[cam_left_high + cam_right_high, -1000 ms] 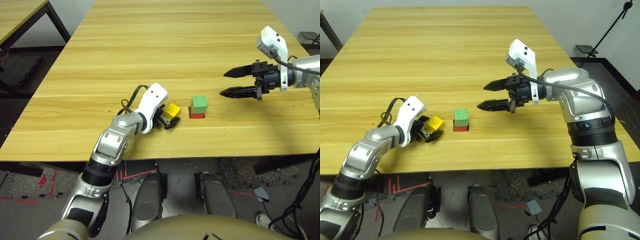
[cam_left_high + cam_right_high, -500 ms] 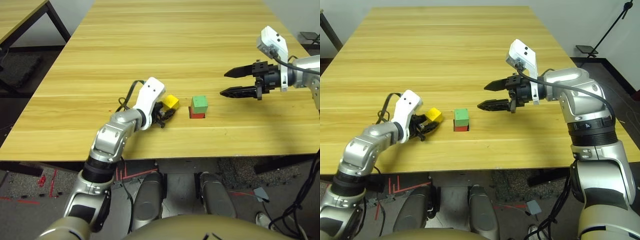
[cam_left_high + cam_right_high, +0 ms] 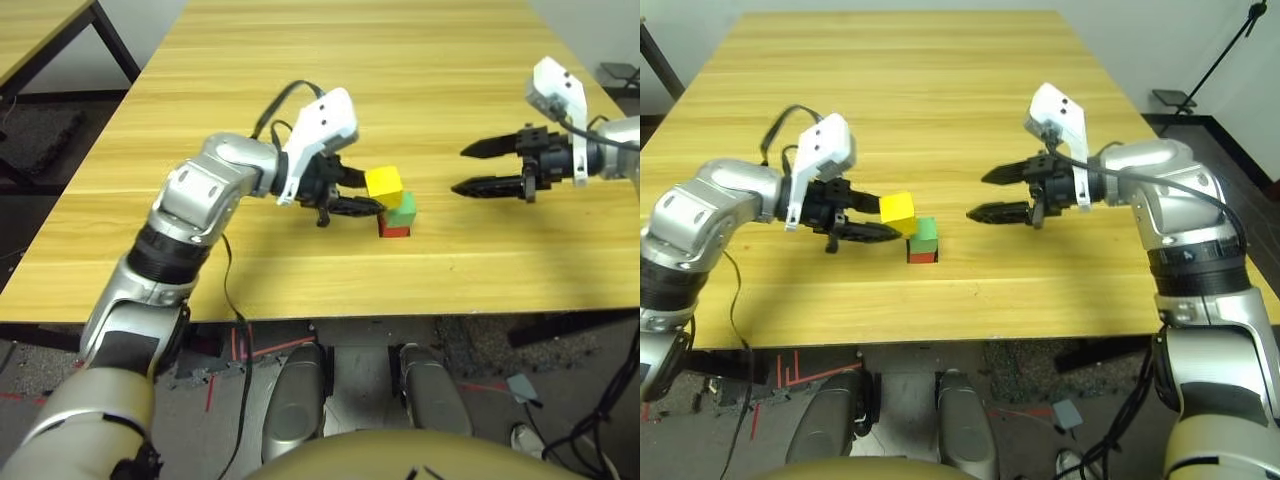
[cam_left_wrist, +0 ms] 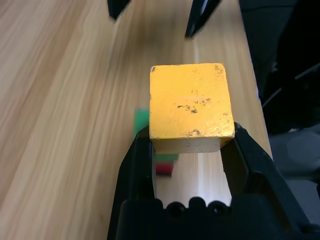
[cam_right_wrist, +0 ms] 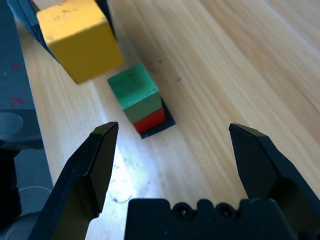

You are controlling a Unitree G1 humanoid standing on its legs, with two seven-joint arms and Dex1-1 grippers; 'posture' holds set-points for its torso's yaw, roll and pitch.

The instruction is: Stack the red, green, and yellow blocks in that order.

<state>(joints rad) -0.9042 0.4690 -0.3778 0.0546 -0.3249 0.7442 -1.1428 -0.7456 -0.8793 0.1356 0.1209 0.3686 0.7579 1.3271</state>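
Observation:
The green block (image 3: 401, 210) sits on top of the red block (image 3: 394, 231) near the table's front middle, over a flat black patch. My left gripper (image 3: 372, 196) is shut on the yellow block (image 3: 384, 183), holding it in the air just left of and slightly above the green block. The left wrist view has the yellow block (image 4: 190, 107) clamped between both fingers, with the green block (image 4: 145, 120) and red block (image 4: 164, 169) below. My right gripper (image 3: 465, 169) hovers open to the right of the stack, fingers (image 5: 252, 162) spread wide with nothing between them.
The wooden table (image 3: 300, 90) stretches far behind the stack. A second table corner (image 3: 40, 30) stands at the far left, beyond a gap. The front edge runs close below the stack.
My left gripper has lifted the yellow block off the table and carried it right and up, to just beside the top of the green block. The right gripper shifted slightly right.

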